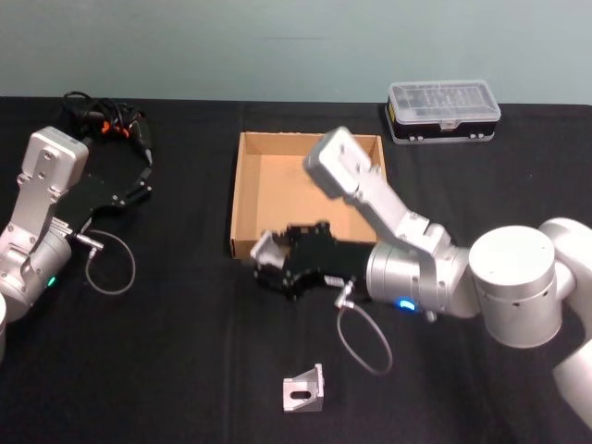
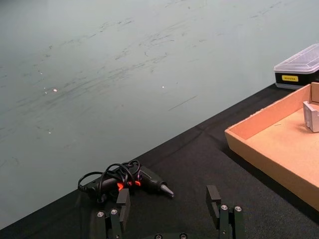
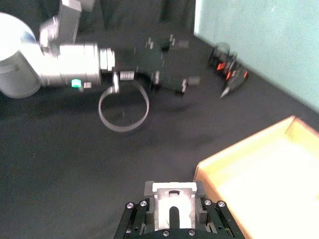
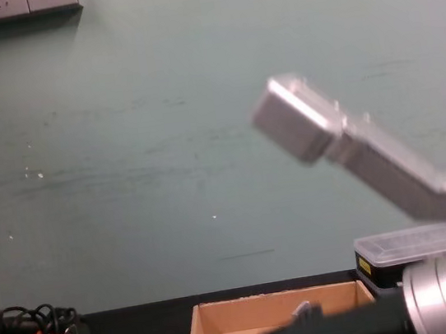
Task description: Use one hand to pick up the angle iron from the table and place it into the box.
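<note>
The right claw point(image 1: 268, 262) is clamped on a bracket point(image 3: 172, 200) at the near left corner of the box point(image 1: 277, 190), its floor just beyond; the left claw point(image 2: 168, 195) gapes, parked aside

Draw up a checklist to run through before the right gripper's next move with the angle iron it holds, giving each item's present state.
1. Grip: the right gripper is shut on the held angle iron: ok.
2. Held angle iron over the box: not ok. The right wrist view shows it over the table, beside the box's corner.
3. Height above the box's wall: cannot tell.
4. Visible box floor bare: not ok. An angle iron already stands on it.
5. Left gripper out of the path: ok. It is open and parked far to the left.
6. Second angle iron apart from the path, on the table in front: ok.
</note>
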Controlling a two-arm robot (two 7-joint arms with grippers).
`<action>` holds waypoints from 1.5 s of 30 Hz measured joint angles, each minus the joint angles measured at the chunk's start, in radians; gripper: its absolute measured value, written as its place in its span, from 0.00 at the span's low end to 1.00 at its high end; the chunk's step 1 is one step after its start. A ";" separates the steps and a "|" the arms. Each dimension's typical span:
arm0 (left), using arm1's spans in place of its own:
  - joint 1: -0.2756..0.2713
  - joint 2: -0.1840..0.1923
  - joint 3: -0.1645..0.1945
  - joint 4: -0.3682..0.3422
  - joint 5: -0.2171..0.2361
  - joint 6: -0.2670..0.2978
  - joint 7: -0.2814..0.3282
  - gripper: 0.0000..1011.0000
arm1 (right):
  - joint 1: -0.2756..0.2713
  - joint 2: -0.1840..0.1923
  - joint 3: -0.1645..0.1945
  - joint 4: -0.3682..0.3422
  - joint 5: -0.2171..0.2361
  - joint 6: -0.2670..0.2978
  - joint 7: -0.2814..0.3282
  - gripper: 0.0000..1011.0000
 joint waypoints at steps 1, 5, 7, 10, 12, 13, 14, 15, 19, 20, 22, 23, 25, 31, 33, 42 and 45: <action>0.000 0.000 0.000 0.000 0.000 0.000 0.000 0.99 | 0.000 0.000 0.000 0.000 0.000 0.000 0.000 0.45; 0.000 0.000 0.000 0.000 0.000 0.000 0.000 0.99 | 0.021 0.002 0.018 -0.025 -0.007 -0.010 -0.020 0.45; 0.000 0.000 0.000 0.000 0.000 0.000 0.000 0.99 | 0.029 0.003 0.027 -0.026 -0.011 -0.012 -0.027 0.45; 0.000 0.000 0.000 0.000 0.000 0.000 0.000 0.99 | 0.041 0.006 0.043 -0.019 -0.019 -0.016 -0.040 0.45; 0.000 0.000 0.000 0.000 0.000 0.000 0.000 0.99 | 0.050 0.009 0.056 -0.009 -0.029 -0.018 -0.049 0.45; 0.000 0.000 0.000 0.000 0.000 0.000 0.000 0.99 | 0.052 0.010 0.060 -0.005 -0.032 -0.018 -0.053 0.45; 0.000 0.000 0.000 0.000 0.000 0.000 0.000 0.99 | 0.055 0.012 0.068 0.001 -0.038 -0.018 -0.059 0.45; 0.000 0.000 0.000 0.000 0.000 0.000 0.000 0.99 | 0.056 0.013 0.072 0.005 -0.040 -0.018 -0.061 0.45; 0.000 0.000 0.000 0.000 0.000 0.000 0.000 0.99 | 0.054 0.018 0.100 0.024 -0.048 -0.017 -0.075 0.45; 0.000 0.000 0.000 0.000 0.000 0.000 0.000 0.99 | 0.053 0.019 0.105 0.027 -0.050 -0.016 -0.077 0.45; 0.000 0.000 0.000 0.000 0.000 0.000 0.000 0.99 | 0.046 0.023 0.121 0.038 -0.052 -0.012 -0.082 0.45; 0.000 0.000 0.000 0.000 0.000 0.000 0.000 0.99 | 0.040 0.026 0.131 0.045 -0.053 -0.010 -0.084 0.45; 0.000 0.000 0.000 0.000 0.000 0.000 0.000 0.99 | 0.036 0.028 0.138 0.053 -0.055 -0.008 -0.086 0.45; 0.000 0.000 0.000 0.000 0.000 0.000 0.000 0.99 | 0.021 0.028 0.157 0.085 -0.067 -0.003 -0.091 0.45; 0.000 0.000 0.000 0.000 0.000 0.000 0.000 0.99 | 0.020 0.024 0.160 0.097 -0.070 -0.003 -0.092 0.45; 0.000 0.000 0.000 0.000 0.000 0.000 0.000 0.99 | 0.042 -0.007 0.170 0.187 -0.083 -0.015 -0.088 0.45; 0.000 0.000 0.000 0.000 0.000 0.000 0.000 0.99 | 0.058 -0.019 0.170 0.218 -0.084 -0.021 -0.081 0.45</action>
